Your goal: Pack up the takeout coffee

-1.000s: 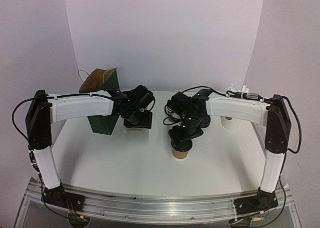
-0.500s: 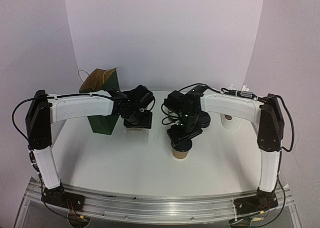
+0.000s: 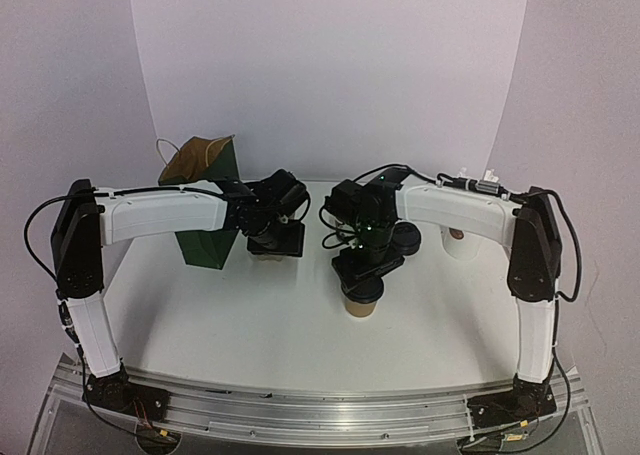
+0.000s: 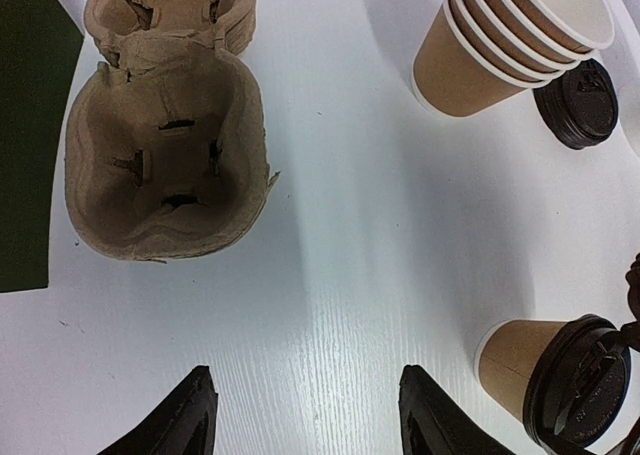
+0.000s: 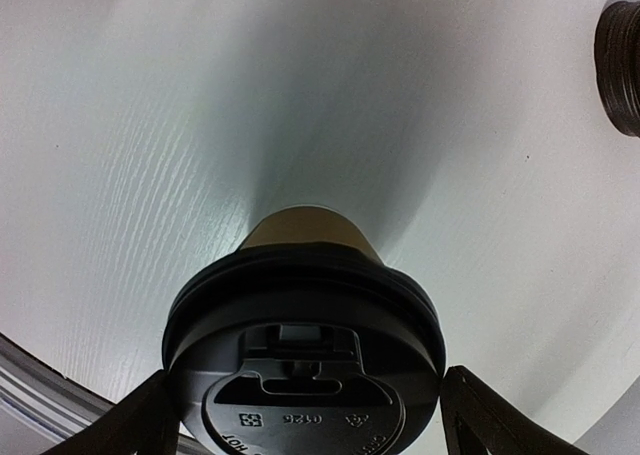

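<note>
- The takeout coffee is a small brown paper cup with a round black lid on top. It stands up straight on the white counter, near the middle.
- The right tool hangs right over the coffee.
- In the right wrist view, the lid sits between the two fingers of the right tool. One finger is at each side, right at the lid's edge.
- The fingers are far apart. I cannot tell if they squeeze the lid or just sit next to it.
- The left tool is partly open. There is nothing between its fingers, only bare counter under it.
- In the left wrist view, the coffee shows to the right of the left tool.
- A brown cup tray made of bumpy paper lies flat on the counter. Its cup holes have nothing in them.
- A dark green paper bag stands at the back left, just beside the tray. Its top is open.
- A stack of brown cups with white rims stands upright, farther back.
- A pile of black lids sits just beside that stack.
</note>
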You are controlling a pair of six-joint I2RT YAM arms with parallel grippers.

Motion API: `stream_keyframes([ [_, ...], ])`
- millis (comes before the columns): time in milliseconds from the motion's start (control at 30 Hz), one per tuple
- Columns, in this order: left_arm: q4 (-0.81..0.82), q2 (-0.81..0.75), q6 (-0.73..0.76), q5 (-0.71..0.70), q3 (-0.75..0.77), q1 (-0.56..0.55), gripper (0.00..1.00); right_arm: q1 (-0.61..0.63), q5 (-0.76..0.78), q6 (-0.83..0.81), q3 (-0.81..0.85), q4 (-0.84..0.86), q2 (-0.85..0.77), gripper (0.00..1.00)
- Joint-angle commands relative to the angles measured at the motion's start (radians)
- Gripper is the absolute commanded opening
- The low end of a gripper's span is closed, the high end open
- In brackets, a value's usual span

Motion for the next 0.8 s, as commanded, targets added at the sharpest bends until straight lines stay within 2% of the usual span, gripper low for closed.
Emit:
stream_keyframes([
  [0, 0.002, 0.008, 0.014, -0.006, 0.059, 0.002, 0.61, -0.004, 0.032, -0.002, 0.026, -0.042, 0.030, 0.89],
  [767, -0.008, 0.010, 0.014, -0.012, 0.067, 0.002, 0.61, -0.007, 0.014, 0.008, 0.086, -0.060, -0.037, 0.89],
])
